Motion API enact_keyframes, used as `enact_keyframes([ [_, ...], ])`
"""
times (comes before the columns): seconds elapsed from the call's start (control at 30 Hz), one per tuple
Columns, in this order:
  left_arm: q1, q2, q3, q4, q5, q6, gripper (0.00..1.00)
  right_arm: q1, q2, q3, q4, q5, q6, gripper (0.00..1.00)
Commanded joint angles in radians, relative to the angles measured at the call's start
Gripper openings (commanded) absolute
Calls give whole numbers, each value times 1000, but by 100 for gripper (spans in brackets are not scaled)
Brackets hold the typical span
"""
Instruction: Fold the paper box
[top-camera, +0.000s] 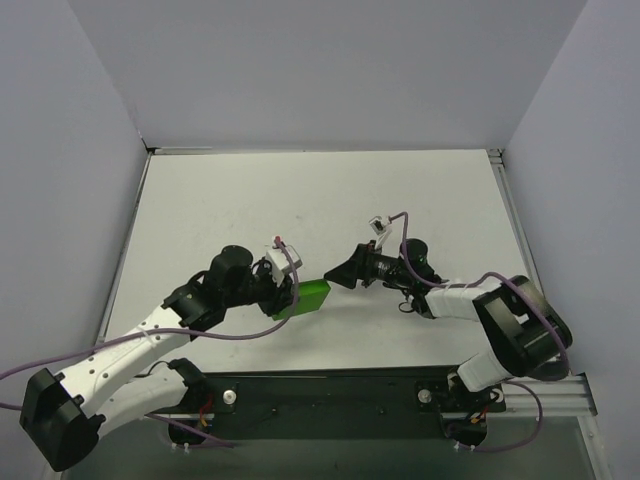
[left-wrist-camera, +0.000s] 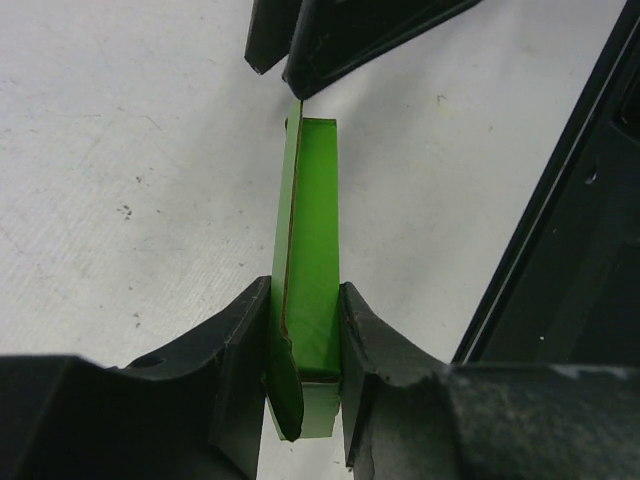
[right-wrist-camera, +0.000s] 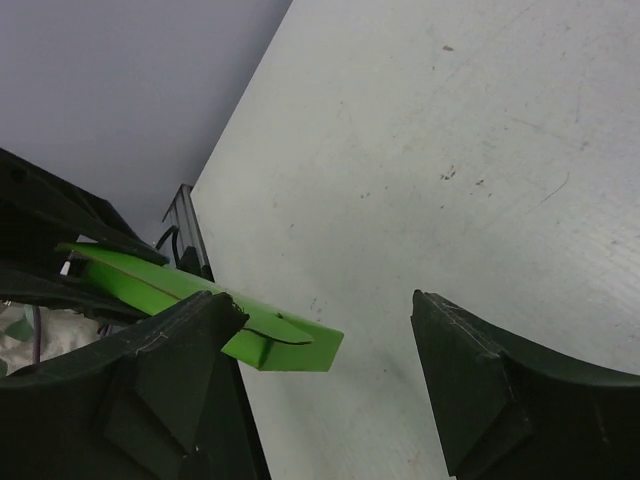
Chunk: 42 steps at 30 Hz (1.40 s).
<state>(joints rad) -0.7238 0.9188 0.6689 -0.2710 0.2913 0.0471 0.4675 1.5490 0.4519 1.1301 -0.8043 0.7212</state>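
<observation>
Near end of the paper box (left-wrist-camera: 312, 230) is clamped in the left pincer (left-wrist-camera: 305, 330). The box is opened up and held over the table (top-camera: 400, 200). Right pincer (right-wrist-camera: 322, 300) is released at the box's far end, fingers spread wide. Contact with the box cannot be told.

My left jaws grip the green box (top-camera: 308, 297) near the middle of the bench (top-camera: 300, 200); my right jaws point at its other end, just beside it.
</observation>
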Motion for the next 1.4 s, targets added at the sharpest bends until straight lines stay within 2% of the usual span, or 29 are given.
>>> enact_keyframes([
  [0.0,4,40,9,39,74,1,9,80,-157,-41,-13,89,-161,78],
  [0.2,4,107,1,55,155,-13,10,118,-276,-73,-186,146,-235,77],
  [0.5,4,132,-3,75,200,-15,9,154,-363,-113,-361,183,-347,69],
  [0.53,3,134,-5,75,201,-13,9,157,-366,-114,-377,183,-356,66],
  [1.07,4,130,-9,76,215,-10,9,189,-388,-104,-438,198,-397,45],
  [1.2,3,132,-11,76,213,-6,9,194,-398,-102,-446,208,-396,35],
  [1.37,4,132,-12,79,227,-1,9,195,-415,-102,-457,223,-398,31],
])
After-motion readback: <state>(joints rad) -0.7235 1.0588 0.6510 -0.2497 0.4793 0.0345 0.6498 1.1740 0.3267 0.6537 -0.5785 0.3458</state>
